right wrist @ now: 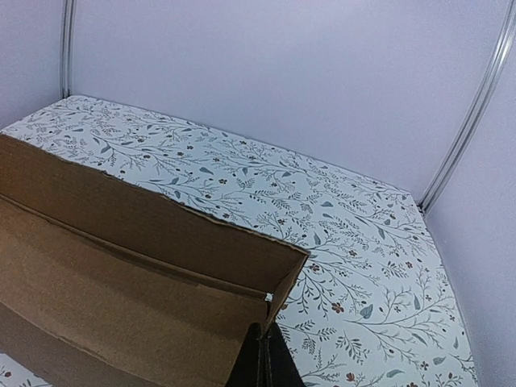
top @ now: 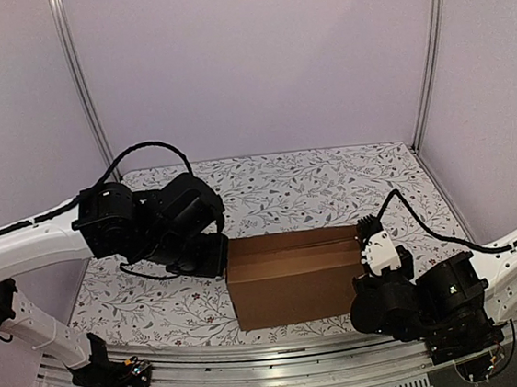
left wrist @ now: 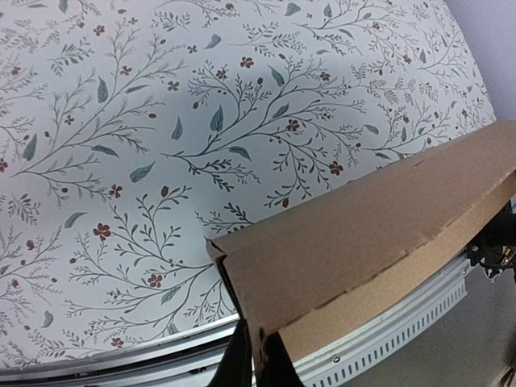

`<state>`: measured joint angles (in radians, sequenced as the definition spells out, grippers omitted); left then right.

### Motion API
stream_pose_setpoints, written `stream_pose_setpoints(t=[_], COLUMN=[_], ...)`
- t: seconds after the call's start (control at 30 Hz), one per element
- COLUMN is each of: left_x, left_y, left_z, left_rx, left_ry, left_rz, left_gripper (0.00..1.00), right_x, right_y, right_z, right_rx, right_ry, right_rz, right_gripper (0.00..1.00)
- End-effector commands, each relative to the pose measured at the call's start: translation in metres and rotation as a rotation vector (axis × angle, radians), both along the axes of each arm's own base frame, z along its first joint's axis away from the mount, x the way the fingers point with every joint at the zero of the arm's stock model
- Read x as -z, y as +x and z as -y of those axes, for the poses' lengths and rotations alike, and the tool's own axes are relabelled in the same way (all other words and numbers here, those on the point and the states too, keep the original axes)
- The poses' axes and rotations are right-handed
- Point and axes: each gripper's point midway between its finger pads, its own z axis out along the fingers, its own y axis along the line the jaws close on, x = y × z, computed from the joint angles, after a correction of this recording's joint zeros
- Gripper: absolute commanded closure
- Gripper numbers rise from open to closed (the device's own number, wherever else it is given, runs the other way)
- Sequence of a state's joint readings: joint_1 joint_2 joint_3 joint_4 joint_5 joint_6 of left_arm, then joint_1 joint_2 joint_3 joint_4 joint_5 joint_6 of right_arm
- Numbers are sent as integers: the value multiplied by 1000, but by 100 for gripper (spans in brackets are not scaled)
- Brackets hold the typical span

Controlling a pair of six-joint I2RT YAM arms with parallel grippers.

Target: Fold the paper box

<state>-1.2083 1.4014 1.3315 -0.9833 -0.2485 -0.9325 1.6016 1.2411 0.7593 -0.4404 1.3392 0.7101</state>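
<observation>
Left pincer [left wrist: 254, 360] and right pincer [right wrist: 260, 356] each clench paper box [top: 295, 277] end edges, table [top: 313, 188] beyond.

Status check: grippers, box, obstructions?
Left gripper shut on paper box, left end. Right gripper shut on right end wall. Box open-topped on floral table. No obstruction seen.

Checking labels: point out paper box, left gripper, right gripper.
paper box [top: 296, 287], top external view, front wall.
left gripper [left wrist: 256, 356], left wrist view, between jaws pinching the box edge.
right gripper [right wrist: 263, 345], right wrist view, between shut jaws by box corner.
</observation>
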Motion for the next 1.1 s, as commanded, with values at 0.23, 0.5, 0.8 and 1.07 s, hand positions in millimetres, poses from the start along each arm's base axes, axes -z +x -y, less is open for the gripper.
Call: stream_pose_setpoints(t=[0.23, 0.5, 0.8, 1.07], left_x=[-9, 5, 20, 25], left_y=[-12, -14, -20, -31], left_z=[35, 26, 23, 26], left_rx=[40, 12, 17, 22], left_ry=[-117, -84, -32, -5], left_rz=[-71, -90, -78, -54], left_gripper=[94, 96, 98, 98], right_x=[15, 13, 10, 11], right_y=[-13, -14, -15, -19], right_z=[-18, -15, -16, -19], right_rx=[-69, -64, -66, -79], right_ry=[4, 3, 4, 16], right_rz=[-46, -35, -30, -39], right_gripper=[100, 100, 100, 100])
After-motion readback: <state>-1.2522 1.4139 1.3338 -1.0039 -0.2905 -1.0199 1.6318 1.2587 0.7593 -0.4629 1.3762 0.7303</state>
